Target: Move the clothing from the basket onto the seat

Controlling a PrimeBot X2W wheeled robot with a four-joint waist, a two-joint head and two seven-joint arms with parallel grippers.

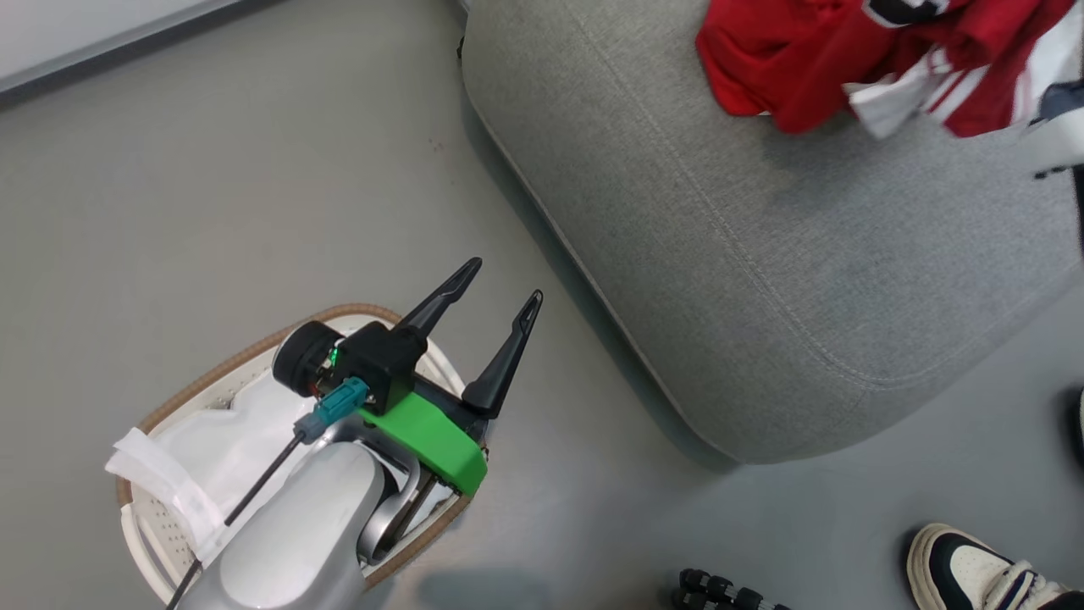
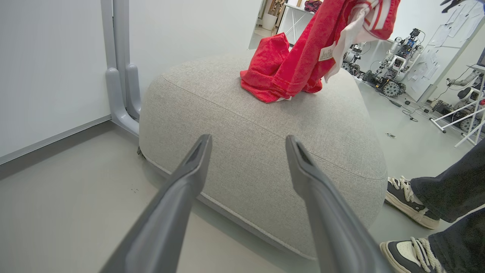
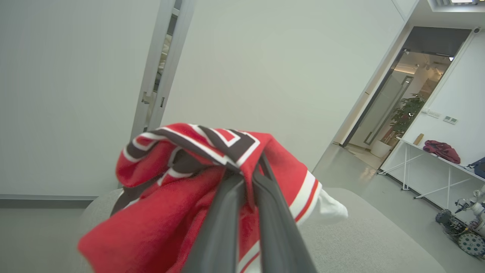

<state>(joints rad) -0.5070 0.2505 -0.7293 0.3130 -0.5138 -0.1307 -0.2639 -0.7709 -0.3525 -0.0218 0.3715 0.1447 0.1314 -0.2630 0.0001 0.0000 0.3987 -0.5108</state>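
The red jersey lies bunched on the far part of the grey seat. In the left wrist view the jersey hangs from above, its lower folds resting on the seat and its white label showing. My right gripper is shut on the jersey, its tips buried in the cloth above the seat. My left gripper is open and holds nothing. It hovers over the basket, which contains its white lining. The left fingers point at the seat's side.
A person's shoe stands on the floor by the seat's near right corner, and legs and shoes show beside the seat. A small black wheeled object lies at the bottom edge. Grey floor separates basket and seat. Other robots stand far behind.
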